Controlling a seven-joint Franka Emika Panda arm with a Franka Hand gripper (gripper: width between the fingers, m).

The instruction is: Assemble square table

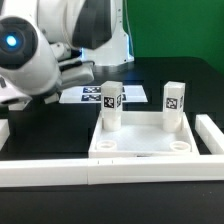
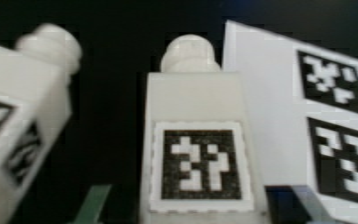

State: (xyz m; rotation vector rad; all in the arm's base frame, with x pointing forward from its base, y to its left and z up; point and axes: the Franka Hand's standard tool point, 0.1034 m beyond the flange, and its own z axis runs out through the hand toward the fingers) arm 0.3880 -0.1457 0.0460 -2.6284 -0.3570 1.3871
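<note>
The white square table top (image 1: 140, 143) lies in the middle of the exterior view, with two white tagged legs standing upright in its far corners, one on the exterior view's left (image 1: 110, 106) and one on its right (image 1: 175, 103). In the wrist view a third tagged leg (image 2: 197, 130) sits between my fingers (image 2: 98, 205), its rounded peg end pointing away. My gripper (image 2: 197, 198) has both fingers against that leg's sides. A fourth leg (image 2: 25, 110) lies right beside it. In the exterior view my arm (image 1: 40, 60) hides most of the gripper and these two legs.
The marker board (image 1: 85, 95) lies behind the table top and also shows in the wrist view (image 2: 327, 100), next to the gripped leg. Long white border rails run along the front (image 1: 100, 172) and the exterior view's right (image 1: 210, 135).
</note>
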